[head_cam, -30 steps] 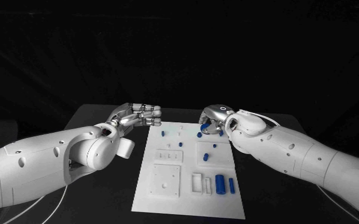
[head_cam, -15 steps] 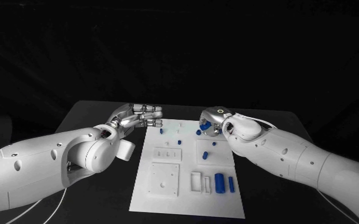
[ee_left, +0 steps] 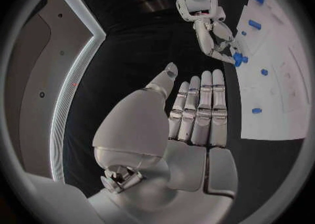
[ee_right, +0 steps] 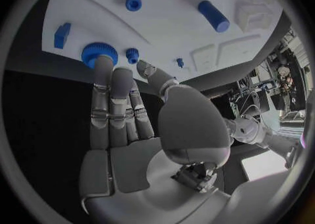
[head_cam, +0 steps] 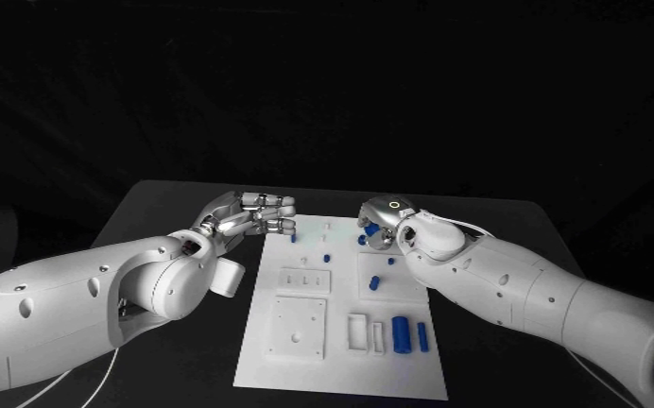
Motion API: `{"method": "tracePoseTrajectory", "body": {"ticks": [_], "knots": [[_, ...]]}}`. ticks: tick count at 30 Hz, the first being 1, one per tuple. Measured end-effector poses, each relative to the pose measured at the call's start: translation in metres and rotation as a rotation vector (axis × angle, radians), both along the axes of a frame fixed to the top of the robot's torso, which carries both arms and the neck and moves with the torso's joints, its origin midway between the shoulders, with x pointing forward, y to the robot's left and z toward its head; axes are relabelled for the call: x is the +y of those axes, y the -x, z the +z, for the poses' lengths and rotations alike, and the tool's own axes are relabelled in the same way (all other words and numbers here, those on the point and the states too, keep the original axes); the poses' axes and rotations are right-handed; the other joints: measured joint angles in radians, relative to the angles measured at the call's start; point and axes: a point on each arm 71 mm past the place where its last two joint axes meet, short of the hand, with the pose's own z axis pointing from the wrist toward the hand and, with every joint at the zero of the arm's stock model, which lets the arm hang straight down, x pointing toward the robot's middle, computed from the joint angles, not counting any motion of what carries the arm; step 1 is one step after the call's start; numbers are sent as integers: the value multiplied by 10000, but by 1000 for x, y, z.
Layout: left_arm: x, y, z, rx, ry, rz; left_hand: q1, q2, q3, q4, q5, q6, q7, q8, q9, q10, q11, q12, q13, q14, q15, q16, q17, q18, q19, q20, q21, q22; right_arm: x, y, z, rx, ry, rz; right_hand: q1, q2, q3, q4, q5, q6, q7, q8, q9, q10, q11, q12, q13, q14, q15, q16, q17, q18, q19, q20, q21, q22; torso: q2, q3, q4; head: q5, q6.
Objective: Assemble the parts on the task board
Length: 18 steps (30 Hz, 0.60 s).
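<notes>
While the white task board (head_cam: 341, 323) lies lengthwise down the middle of the black table (head_cam: 163, 205), both hands wait at its far end. The right hand (head_cam: 383, 223) is at the board's far right corner, its fingers extended, and the fingertips (ee_right: 102, 65) touch a round blue ribbed part (ee_right: 99, 52) near that edge; whether they grasp it, I cannot tell. The left hand (head_cam: 253, 212) hovers just off the far left corner, fingers straight together, holding nothing. The right hand is plainly nearer, the part lying straight ahead of its fingertips. More blue parts, including a long cylinder (head_cam: 401, 332), lie toward the near right corner. No writing is legible.
</notes>
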Motion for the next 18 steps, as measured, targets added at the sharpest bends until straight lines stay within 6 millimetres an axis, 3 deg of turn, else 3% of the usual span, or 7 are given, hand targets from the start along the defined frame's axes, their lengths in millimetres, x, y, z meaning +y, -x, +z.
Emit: {"method": "tracePoseTrajectory", "body": {"ticks": [11,18], "knots": [[-2,-1,0,-20,-12,-31,0,0,0,0,0,-2,2,0,-1,0,0,0,0,0,0,0,1,-44,0,0,0,-1,3,-1,-6,-9,83,-66,0,0,439,-3,-194,32,-32,0,-1,130,-55,0,0,2,-2,0,-26,21,55,-51,-295,576,195,-36,62,-54,73],[-2,-2,0,-24,-27,-21,-33,33,-32,-32,0,-6,5,0,-1,-23,23,0,-1,0,0,0,1,-44,-24,24,42,-18,2,-1,-8,25,128,-102,-40,-40,618,13,-239,111,-46,0,-1,210,-64,0,-1,3,-3,0,-25,14,90,-20,-433,844,283,-49,63,-67,103]]}}
